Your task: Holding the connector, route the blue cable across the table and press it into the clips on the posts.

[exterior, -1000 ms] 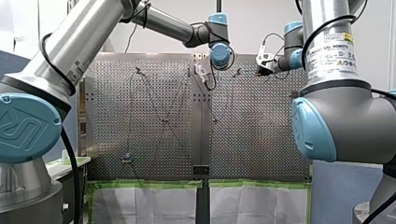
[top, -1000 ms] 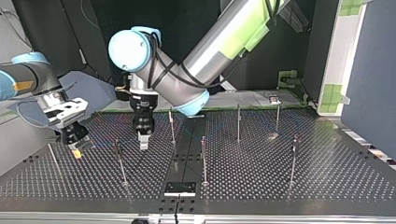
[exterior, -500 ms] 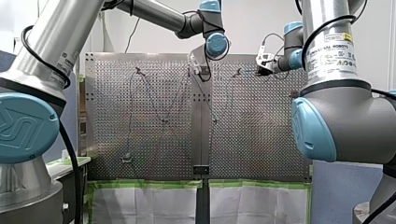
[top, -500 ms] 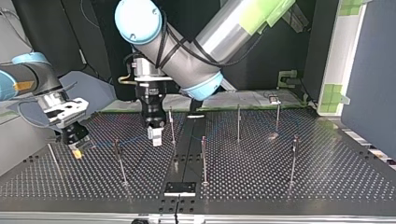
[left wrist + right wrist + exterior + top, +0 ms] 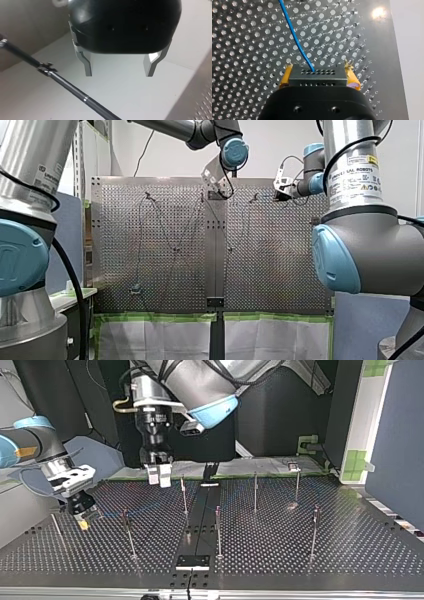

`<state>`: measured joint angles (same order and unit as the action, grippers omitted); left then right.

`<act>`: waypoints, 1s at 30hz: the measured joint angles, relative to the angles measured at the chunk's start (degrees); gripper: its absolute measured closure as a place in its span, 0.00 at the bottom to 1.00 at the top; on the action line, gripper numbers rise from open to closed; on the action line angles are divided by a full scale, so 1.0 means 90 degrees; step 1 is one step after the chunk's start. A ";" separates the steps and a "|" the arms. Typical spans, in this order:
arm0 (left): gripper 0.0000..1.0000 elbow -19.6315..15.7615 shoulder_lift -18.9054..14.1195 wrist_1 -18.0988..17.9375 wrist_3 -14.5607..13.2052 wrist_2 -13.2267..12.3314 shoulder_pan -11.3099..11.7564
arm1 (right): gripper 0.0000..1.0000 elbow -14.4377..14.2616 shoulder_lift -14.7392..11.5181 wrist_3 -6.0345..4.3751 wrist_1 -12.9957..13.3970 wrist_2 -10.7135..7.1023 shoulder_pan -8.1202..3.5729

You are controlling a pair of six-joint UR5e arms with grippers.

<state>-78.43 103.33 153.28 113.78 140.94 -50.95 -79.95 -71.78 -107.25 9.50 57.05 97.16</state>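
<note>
1. My right gripper (image 5: 318,71) is clenching the dark connector (image 5: 318,78) between its yellow pads (image 5: 284,76), with one pad pressing on each side of the block.
2. The blue cable (image 5: 295,40) is coming out of the connector's face and running away ahead of the gripper. It is curving slightly over the perforated table (image 5: 244,32).
3. In the top view my right gripper (image 5: 82,519) is sitting low over the table near the view's left edge. The nearer post (image 5: 128,532) is standing close by, toward the middle.
4. My left gripper (image 5: 118,73) is hanging released. Its two metal fingers (image 5: 87,67) are standing wide apart with nothing between them.
5. In the top view my left gripper (image 5: 160,476) is hovering above the table's far edge, clear of the surface. It is just beside the top of the farther post (image 5: 184,495).
6. In the left wrist view a thin dark post (image 5: 70,86) carrying a small clip (image 5: 46,68) is slanting past beside the fingers without touching them.
7. In the front view my left gripper (image 5: 215,187) is hanging near the middle of the table's far edge. My right gripper (image 5: 281,192) is sitting along the same edge, toward the view's right.
</note>
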 joint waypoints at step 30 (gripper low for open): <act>0.00 -0.1698 0.0409 -0.1700 0.1604 -0.0378 -0.1698 | 1.00 0.0000 0.0010 0.0097 -0.0014 0.0023 0.0087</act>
<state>-93.72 107.02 137.97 128.22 137.54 -66.24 -79.95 -71.69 -106.37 9.38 57.25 97.94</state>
